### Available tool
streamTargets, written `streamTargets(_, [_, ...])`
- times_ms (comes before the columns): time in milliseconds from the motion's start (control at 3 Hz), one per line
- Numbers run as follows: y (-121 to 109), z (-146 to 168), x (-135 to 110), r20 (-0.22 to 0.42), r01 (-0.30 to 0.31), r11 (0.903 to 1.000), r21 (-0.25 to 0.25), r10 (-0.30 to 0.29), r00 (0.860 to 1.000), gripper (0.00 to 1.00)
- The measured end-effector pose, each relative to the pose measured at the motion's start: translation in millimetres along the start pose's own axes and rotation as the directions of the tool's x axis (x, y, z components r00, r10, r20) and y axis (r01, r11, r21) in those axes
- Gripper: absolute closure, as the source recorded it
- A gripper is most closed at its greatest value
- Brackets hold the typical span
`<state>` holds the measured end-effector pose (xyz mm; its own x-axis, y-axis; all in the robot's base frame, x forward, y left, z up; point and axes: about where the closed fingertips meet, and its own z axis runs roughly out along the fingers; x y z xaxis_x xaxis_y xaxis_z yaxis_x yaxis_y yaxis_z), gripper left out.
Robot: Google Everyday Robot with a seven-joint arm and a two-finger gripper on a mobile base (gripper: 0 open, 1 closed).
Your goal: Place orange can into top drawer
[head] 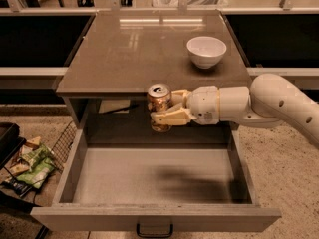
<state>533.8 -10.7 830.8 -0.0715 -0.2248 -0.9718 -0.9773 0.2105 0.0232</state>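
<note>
On desk (124, 59), near right edge: bowl (206, 51). At front edge, above top drawer (70, 168): orange can (158, 97), held by gripper (160, 114).

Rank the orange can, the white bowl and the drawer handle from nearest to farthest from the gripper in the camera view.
1. orange can, clamped in the gripper at the front edge of the table, over the open top drawer.
2. white bowl, on the table, behind and to the right.
3. drawer handle, centred on the front panel, lowest in view.

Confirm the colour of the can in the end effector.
The can is orange-gold with a silver top, camera view; end effector grips it over the top drawer.
</note>
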Motion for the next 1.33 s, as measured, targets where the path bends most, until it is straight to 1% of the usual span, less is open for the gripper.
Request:
streamTargets(333, [9.1,18.0,17.2,0.024,-0.017,0.9985,-0.052,0.018,1.000,1.00])
streamTargets(667, [40.9,65.3,47.0,0.078,-0.019,0.9823,-0.186,0.034,0.996,1.00])
streamTargets(1000, [60.8,102.6,61.8,0.109,0.003,0.9610,-0.277,0.028,0.994,1.00])
streamTargets(1333, [78.1,129.4,77.8,0.153,0.041,0.9415,-0.334,0.011,0.988,1.00])
